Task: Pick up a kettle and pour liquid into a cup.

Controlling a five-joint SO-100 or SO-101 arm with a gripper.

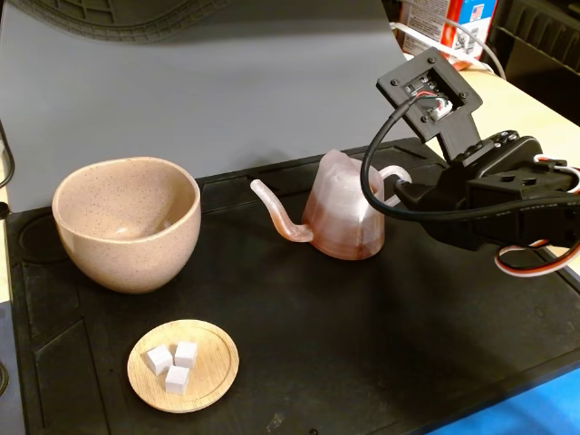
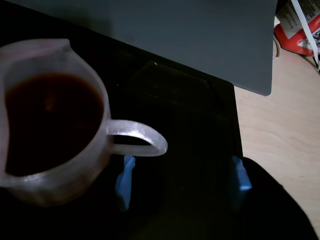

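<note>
Now the black two-finger gripper, jaws spread wide, is approaching the translucent pinkish ridged plastic kettle; next, close on its loop handle.

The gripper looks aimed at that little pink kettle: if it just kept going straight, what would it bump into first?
Most likely the kettle's loop handle: in the wrist view the open gripper sits just short of it, with one finger under the loop. Depth is hard to judge.

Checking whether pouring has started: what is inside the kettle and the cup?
In the wrist view the kettle holds dark reddish-brown liquid high up its body. In the fixed view the cup shows no liquid on its visible inner wall; its near rim hides the bottom.
</note>
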